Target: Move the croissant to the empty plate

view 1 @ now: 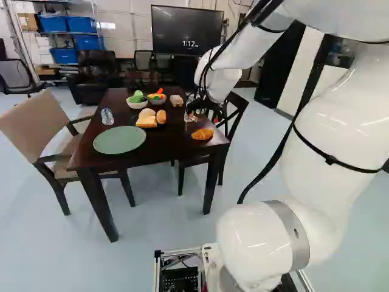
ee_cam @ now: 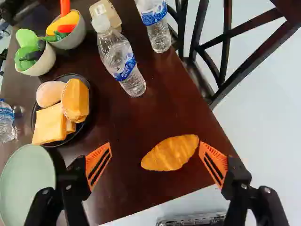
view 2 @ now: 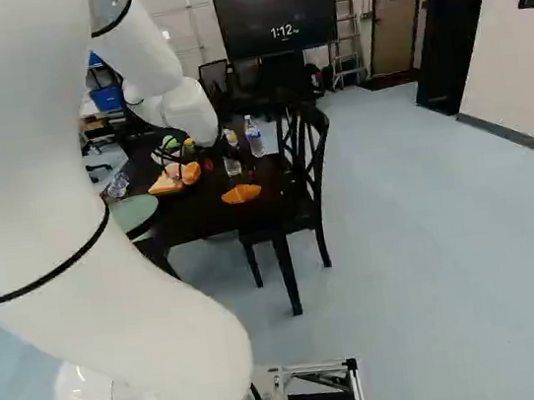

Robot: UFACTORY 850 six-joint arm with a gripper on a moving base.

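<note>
Dark table on a pale floor, chairs beside it, screen beyond. Croissant on the table near a corner, long axis roughly parallel to the table's near edge. Over the table, gripper spread apart, seemingly clear of it.

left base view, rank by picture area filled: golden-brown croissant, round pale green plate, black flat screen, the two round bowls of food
1. Black screen
2. Green plate
3. White bowl and grey bowl: too alike to rank
4. Croissant
</note>
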